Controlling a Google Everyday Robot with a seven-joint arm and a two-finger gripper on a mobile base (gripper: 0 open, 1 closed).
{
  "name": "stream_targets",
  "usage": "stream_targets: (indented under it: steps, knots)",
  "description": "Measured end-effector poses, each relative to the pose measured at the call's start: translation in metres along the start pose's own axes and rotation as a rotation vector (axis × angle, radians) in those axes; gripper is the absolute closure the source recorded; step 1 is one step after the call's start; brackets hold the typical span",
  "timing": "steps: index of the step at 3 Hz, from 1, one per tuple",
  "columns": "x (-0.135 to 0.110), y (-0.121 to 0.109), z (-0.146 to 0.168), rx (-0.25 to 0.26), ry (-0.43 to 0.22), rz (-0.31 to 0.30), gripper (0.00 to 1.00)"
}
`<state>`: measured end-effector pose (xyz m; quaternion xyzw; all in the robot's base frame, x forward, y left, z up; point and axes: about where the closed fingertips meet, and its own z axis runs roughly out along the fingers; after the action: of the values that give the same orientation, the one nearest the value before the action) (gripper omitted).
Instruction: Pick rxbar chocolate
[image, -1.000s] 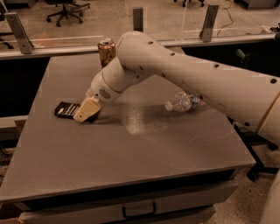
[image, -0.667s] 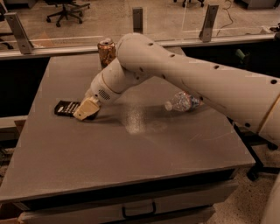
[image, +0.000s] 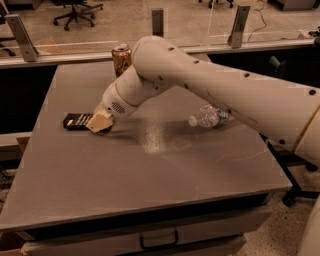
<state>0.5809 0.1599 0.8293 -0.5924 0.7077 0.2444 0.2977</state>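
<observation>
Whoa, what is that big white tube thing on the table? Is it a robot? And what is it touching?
Yes, it is a robot. The thick white tube is its one arm, reaching in from the right of the picture. The tan part at its tip is the gripper, its hand. One camera looks down at a grey table. Three things are on it: a black snack bar, the rxbar chocolate, lying flat; an orange-brown drink can standing at the back; and a clear water bottle on its side. The gripper is down at the bar's right end. I cannot tell if it has grabbed the bar yet.
</observation>
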Motion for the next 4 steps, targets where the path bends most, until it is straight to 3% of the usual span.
stream_targets:
  steps: [1,2,3,4]
  knots:
    - [-0.028,0.011,-0.036,0.078,-0.026,-0.079,1.0]
    - [-0.073,0.037,-0.089,0.166,-0.087,-0.201,1.0]
    - [-0.091,0.043,-0.131,0.192,-0.174,-0.264,1.0]
    - [-0.081,0.026,-0.171,0.18,-0.289,-0.265,1.0]
